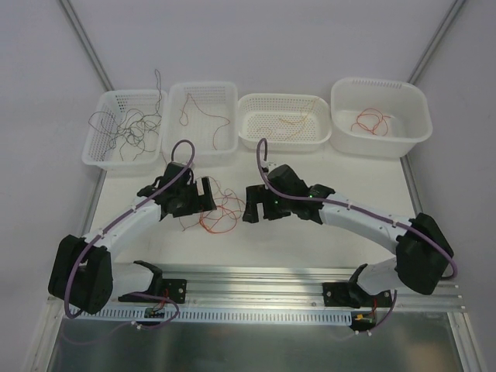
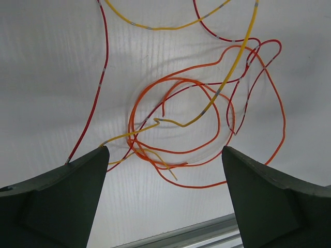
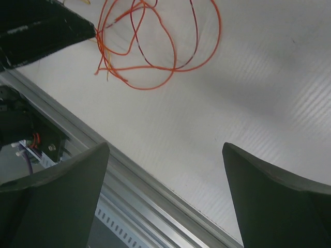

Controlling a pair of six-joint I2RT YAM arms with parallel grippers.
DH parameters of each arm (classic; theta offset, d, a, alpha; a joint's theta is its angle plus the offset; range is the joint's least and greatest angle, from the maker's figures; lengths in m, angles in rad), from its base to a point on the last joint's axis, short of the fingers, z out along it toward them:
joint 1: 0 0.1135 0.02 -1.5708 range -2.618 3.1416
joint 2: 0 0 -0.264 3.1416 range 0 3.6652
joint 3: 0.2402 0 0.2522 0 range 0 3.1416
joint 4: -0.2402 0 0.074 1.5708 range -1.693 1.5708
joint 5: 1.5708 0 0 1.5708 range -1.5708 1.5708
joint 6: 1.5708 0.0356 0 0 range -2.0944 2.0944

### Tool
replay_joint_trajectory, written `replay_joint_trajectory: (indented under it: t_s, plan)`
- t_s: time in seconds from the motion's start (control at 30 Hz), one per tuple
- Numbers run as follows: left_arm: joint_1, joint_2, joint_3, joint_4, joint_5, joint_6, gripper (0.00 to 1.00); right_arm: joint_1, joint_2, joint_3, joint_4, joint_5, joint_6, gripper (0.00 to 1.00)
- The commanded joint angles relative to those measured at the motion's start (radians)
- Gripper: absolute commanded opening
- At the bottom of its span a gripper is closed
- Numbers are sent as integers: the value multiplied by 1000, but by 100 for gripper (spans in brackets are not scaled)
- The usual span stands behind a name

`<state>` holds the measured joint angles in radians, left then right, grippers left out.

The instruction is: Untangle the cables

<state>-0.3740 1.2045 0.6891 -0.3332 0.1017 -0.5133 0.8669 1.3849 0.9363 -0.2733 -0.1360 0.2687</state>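
While left tool [image 1: 208,195] and right tool [image 1: 252,205] gape wide, empty, cables [image 1: 222,215] lie tangled between; baskets [image 1: 203,85] behind.

Tangled red, orange, yellow cables [image 2: 183,125]

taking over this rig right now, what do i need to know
Claws: left claw open and empty, over the tangle; right claw open and empty, beside it.
Done: grey wires in the far-left basket, dark red wire in the second basket, yellow wire in the third basket, red wires in the right tub.
Left: the tangle between the claws, with orange, yellow and dark red wires looped together, needs separating.
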Motion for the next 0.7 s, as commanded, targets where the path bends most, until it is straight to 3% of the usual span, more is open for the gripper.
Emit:
replay_joint_trajectory:
  t_s: [0.0,0.13,0.43,0.53,0.63,0.67]
  plan:
    - [-13,18,50,22,-60,-16,91,24,63,82,126,90,214,96]
    - [-14,26,50,28,-66,-17,91,63,153,159,109,223,358,96]
    - [-14,62,58,42,-69,-14,91,87,335,248,39,227,552,89]
    - [-13,87,61,46,-76,-22,91,93,353,242,34,222,561,82]
    - [-14,121,72,56,-79,-30,91,95,371,240,36,220,558,72]
    - [-13,128,75,56,-79,-31,91,93,374,237,34,220,552,64]
